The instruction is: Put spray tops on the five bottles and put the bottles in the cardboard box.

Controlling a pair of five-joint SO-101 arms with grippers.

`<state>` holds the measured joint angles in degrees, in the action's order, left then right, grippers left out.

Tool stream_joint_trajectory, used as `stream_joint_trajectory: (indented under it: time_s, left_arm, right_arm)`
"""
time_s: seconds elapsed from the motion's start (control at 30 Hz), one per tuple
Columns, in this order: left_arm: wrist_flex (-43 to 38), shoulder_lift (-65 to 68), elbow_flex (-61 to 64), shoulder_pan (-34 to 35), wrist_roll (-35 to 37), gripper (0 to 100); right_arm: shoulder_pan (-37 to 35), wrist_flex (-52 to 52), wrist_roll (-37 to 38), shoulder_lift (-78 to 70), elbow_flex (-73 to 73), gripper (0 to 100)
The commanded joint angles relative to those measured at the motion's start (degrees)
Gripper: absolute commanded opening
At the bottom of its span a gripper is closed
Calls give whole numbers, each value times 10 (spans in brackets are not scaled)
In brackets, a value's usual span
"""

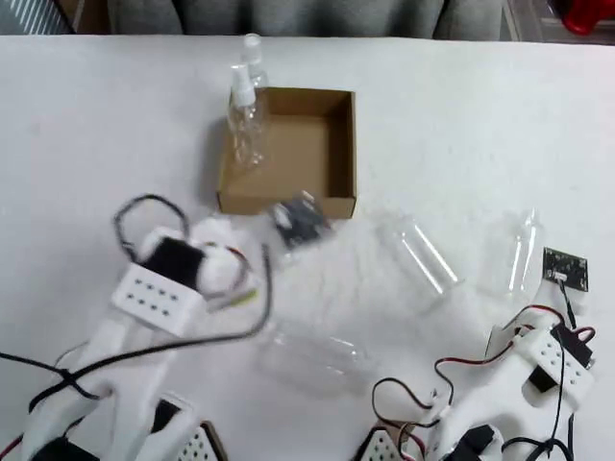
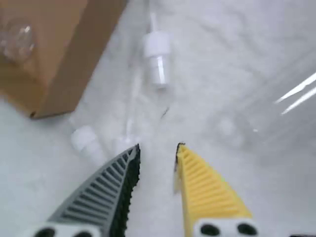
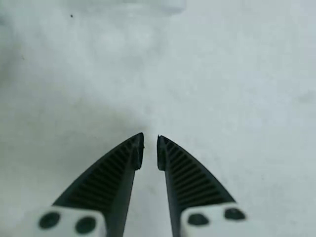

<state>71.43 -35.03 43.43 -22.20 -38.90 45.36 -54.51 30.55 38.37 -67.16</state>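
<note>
The cardboard box point(image 1: 332, 144) stands open at the table's middle back, its corner point(image 2: 59, 64) close by in the left wrist view. One clear bottle with a spray top point(image 1: 245, 125) stands inside it at the left wall. Three uncapped clear bottles lie on the table: one point(image 1: 423, 254), another point(image 1: 519, 254), a third point(image 1: 307, 355). My left gripper point(image 2: 158, 150) is open just above the table with nothing between its fingers. A white spray top point(image 2: 158, 61) lies ahead of it, and another point(image 2: 86, 140) lies beside the grey finger. My right gripper point(image 3: 150, 145) is shut over bare table.
A second capped bottle point(image 1: 252, 53) stands in the box's back left corner. The left arm's dark blurred camera board is in front of the box. The left arm point(image 1: 168, 274) is in front of the box's left corner. The right arm point(image 1: 548, 355) is at the front right.
</note>
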Motion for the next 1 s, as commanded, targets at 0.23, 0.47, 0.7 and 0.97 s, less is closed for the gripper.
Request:
stream_joint_trajectory:
  time_s: [0.23,0.47,0.7,0.97]
  left_arm:
    - [113,-19,-34,-286,-131,258]
    - [37,-15,-33,-292,-147,321]
    - [-65,-15,23,-298,-146,346]
    - [-154,-21,53,-258,-97,352]
  right_arm:
    - [6,12,-5,7,4,16]
    - [7,12,-5,7,4,16]
    - [22,13,-6,7,8,16]
    - [43,26,-19,7,10,16]
